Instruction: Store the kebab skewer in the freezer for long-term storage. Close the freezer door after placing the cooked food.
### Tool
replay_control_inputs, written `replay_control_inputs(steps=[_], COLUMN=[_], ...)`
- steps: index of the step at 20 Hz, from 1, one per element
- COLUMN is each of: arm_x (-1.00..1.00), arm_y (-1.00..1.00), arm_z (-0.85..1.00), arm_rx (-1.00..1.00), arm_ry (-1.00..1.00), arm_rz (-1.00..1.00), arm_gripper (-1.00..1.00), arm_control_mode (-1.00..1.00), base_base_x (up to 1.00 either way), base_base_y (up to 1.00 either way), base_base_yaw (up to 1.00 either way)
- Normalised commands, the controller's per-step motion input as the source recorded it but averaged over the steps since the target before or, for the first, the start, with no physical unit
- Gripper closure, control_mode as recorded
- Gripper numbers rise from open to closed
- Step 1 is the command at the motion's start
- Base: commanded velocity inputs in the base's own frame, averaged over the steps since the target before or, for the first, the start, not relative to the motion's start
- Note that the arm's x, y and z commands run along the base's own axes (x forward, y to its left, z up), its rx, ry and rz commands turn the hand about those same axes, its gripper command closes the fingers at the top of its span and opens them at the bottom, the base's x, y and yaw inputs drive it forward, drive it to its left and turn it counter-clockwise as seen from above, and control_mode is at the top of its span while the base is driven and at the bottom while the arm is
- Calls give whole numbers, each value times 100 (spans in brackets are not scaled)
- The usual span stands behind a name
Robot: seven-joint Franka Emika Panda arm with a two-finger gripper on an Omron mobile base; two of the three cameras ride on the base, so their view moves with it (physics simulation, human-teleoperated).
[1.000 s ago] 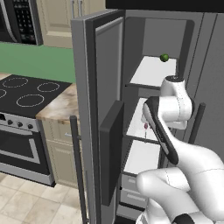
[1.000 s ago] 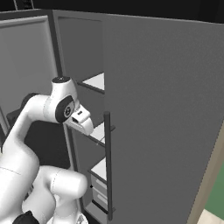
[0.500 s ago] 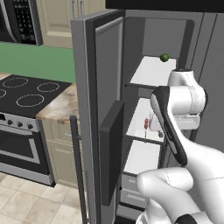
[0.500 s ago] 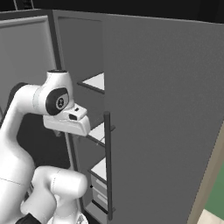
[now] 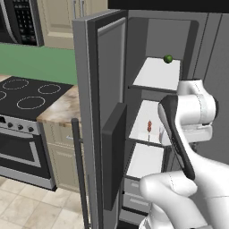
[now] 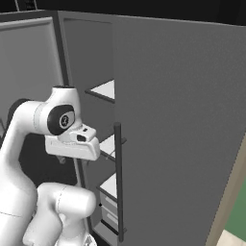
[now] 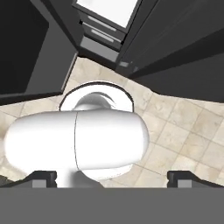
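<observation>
Left base view: kebab skewer [image 5: 149, 126] on freezer [image 5: 152, 80] shelf; end effector [image 7: 111, 177] released.

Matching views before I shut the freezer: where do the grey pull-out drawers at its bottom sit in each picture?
Left base view: grey pull-out drawers low, centre, partly behind the white arm.
Right base view: low, left of centre, beside the dark bar handle.
Hand view: top, left of centre, above the tiled floor.
Shared landmark: the flat white shelf directly over them.
</observation>
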Motion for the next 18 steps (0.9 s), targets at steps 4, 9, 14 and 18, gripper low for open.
replay_control_inputs(steps=[4, 9, 14, 18], arm_x=[-33, -7, 0, -2], arm_y=[11, 13, 4, 0], arm_z=[-18, 0, 0, 0], arm_rx=[0, 0, 0, 0], arm_ry=[-5, -25, -13, -1], arm_rz=[0, 0, 0, 0], arm_gripper=[-100, -100, -100, -100], arm_control_mode=[-100, -100, -100, -100], base_base_x=[0, 0, 0, 0], base_base_y=[0, 0, 0, 0], base_base_yaw=[0, 0, 0, 0])
